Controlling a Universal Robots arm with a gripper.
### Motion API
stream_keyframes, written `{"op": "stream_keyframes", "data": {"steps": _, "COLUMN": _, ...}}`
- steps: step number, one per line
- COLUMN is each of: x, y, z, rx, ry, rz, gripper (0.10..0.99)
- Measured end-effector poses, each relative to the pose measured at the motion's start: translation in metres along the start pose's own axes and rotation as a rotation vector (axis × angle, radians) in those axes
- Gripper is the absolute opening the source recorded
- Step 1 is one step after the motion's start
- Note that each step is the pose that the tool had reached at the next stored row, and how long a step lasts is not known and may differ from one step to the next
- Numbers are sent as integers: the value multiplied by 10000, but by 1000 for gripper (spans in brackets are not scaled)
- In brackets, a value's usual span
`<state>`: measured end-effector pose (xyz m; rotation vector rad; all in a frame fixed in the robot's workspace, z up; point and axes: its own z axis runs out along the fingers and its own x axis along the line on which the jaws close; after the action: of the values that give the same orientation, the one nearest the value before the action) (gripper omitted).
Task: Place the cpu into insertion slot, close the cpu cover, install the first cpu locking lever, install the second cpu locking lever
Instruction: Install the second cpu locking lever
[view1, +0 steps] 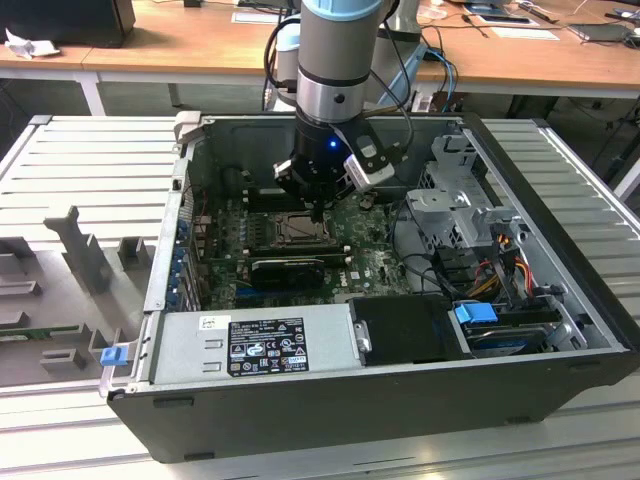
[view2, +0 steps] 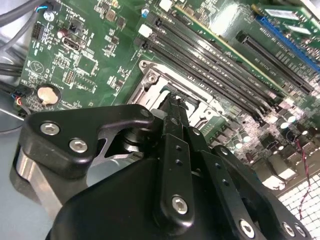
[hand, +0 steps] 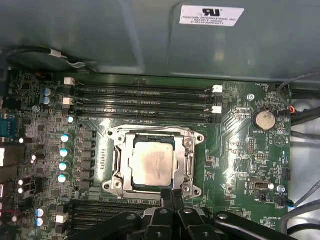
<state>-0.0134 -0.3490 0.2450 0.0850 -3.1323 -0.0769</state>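
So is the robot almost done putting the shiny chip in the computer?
Partly. The cpu already lies in the insertion slot, and the cpu cover looks folded down around it. The gripper sits at the socket's edge, holding nothing I can see. Whether either locking lever is latched, I can't tell.

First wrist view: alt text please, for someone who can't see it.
A square silvery-grey cpu sits in the metal-rimmed insertion slot on a green circuit board, with the silvery cpu cover framing it. The black gripper fingertips meet at the socket's edge, beside long black memory slots.
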Motion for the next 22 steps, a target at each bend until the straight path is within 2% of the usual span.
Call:
{"op": "stream_keyframes", "data": {"steps": 2, "x": 2, "y": -19, "z": -9, "rx": 1, "ry": 1, "rz": 1, "gripper": 106}}
{"op": "stream_keyframes", "data": {"steps": 5, "x": 2, "y": -22, "z": -66, "rx": -1, "ry": 0, "rz": 0, "gripper": 106}}
{"op": "stream_keyframes", "data": {"steps": 9, "x": 3, "y": -52, "z": -75, "rx": 0, "ry": -1, "rz": 0, "gripper": 106}}
{"op": "stream_keyframes", "data": {"steps": 19, "x": 15, "y": -274, "z": -84, "rx": -6, "ry": -1, "rz": -16, "gripper": 106}}
{"op": "stream_keyframes", "data": {"steps": 20, "x": 25, "y": -289, "z": -78, "rx": -314, "ry": -14, "rz": -77, "gripper": 106}}
{"op": "stream_keyframes", "data": {"steps": 22, "x": 87, "y": -301, "z": -49, "rx": -528, "ry": -18, "rz": -219, "gripper": 106}}
